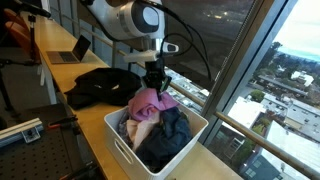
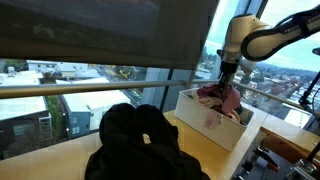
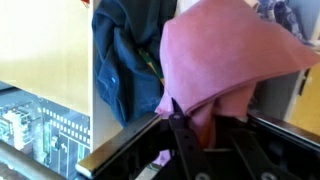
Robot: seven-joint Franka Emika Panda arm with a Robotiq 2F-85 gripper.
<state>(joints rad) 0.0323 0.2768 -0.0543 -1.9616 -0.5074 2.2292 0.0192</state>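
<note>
My gripper [image 1: 155, 82] hangs over a white bin [image 1: 120, 150] full of clothes. It is shut on a pink cloth [image 1: 150, 103], which drapes down from the fingers onto the pile. In the wrist view the pink cloth [image 3: 235, 55] bunches between the black fingers [image 3: 180, 125], and the gripper [image 3: 210, 112] pinches its lower fold. A dark blue garment [image 3: 125, 55] lies beside it in the bin. In an exterior view the gripper [image 2: 225, 82] holds the pink cloth [image 2: 222, 97] just above the bin [image 2: 205, 118].
A black jacket [image 1: 100, 87] lies heaped on the wooden counter next to the bin, large in an exterior view [image 2: 140, 145]. A laptop [image 1: 70, 50] stands further along the counter. Tall windows run close along the counter's edge.
</note>
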